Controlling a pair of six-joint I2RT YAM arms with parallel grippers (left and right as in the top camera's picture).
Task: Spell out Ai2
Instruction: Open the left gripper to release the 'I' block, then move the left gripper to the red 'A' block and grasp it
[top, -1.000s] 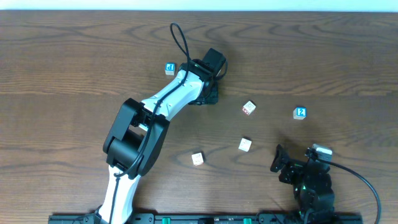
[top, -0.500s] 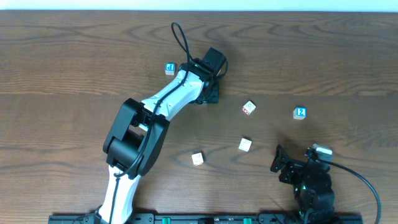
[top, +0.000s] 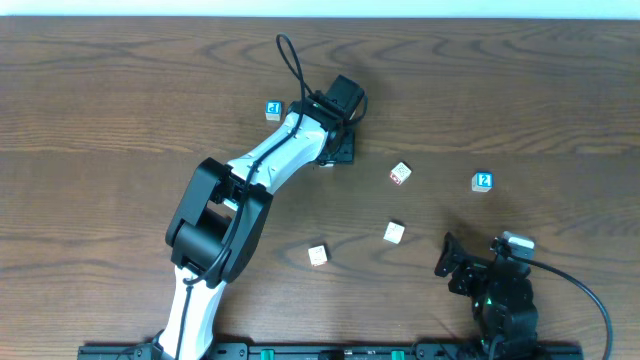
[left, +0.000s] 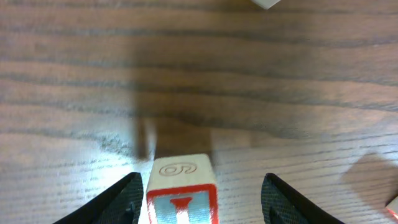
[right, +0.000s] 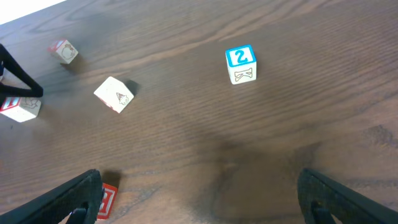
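Your left tool is standing open around the I cube on the worktop, and your right tool is gaping empty. The 2 cube is sitting well apart, so most of the spelling is still waiting.

Table was dark brown woodgrain. 2 cube was white with blue frame and blue numeral. I cube had red frame, red letter, pale wood side. Left arm was white and black.

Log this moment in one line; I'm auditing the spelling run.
left gripper: open, astride I cube | right gripper: open, empty | 2 cube: untouched
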